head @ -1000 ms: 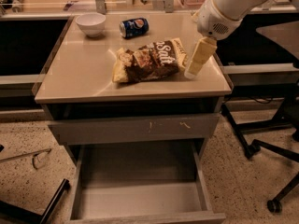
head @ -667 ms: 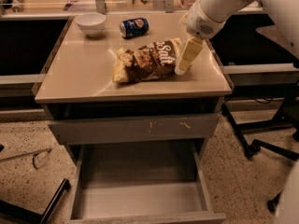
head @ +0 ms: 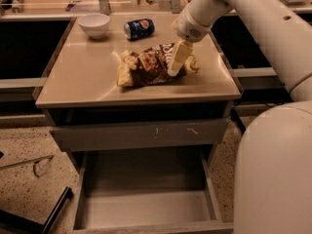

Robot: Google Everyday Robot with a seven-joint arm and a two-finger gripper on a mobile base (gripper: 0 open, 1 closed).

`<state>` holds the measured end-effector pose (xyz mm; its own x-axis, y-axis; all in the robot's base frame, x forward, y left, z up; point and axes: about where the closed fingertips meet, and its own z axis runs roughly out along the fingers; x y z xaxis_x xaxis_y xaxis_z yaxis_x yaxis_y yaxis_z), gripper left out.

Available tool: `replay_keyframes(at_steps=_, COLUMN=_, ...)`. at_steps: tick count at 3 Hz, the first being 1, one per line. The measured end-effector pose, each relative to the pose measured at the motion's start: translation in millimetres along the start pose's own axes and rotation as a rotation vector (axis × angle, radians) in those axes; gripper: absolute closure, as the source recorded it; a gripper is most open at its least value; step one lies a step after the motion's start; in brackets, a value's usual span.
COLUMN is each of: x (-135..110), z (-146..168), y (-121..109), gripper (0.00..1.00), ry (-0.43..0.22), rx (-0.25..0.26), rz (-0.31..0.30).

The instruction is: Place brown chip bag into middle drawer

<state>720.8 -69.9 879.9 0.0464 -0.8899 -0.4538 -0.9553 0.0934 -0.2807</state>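
Note:
The brown chip bag (head: 146, 67) lies flat on the cabinet top (head: 83, 82), right of centre, with its pale yellow ends to the left and right. My gripper (head: 175, 62) reaches down from the upper right and is over the bag's right part, at or just above its surface. The middle drawer (head: 141, 208) is pulled open at the bottom of the view, a shallow grey box with a bare floor, directly below and in front of the bag.
A blue soda can (head: 139, 28) lies on its side at the back of the top, with a white bowl (head: 94, 24) to its left. A shut grey drawer front with pale scratch marks (head: 141, 133) sits above the open drawer. My white arm and body (head: 273, 155) fill the right side.
My gripper has moved left, from beside the bag's right end to over the bag's right part. The bag, can and bowl have not moved.

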Motion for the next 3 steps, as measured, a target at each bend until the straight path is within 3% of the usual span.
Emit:
replay_keyframes(at_steps=1, x=-9.6, z=27.1, y=-1.0, gripper=0.00, ry=0.009, rx=-0.082, rz=-0.048)
replay_keyframes(at_steps=3, x=-10.2, z=28.7, y=0.4, gripper=0.41, ry=0.013, rx=-0.098, rz=-0.052)
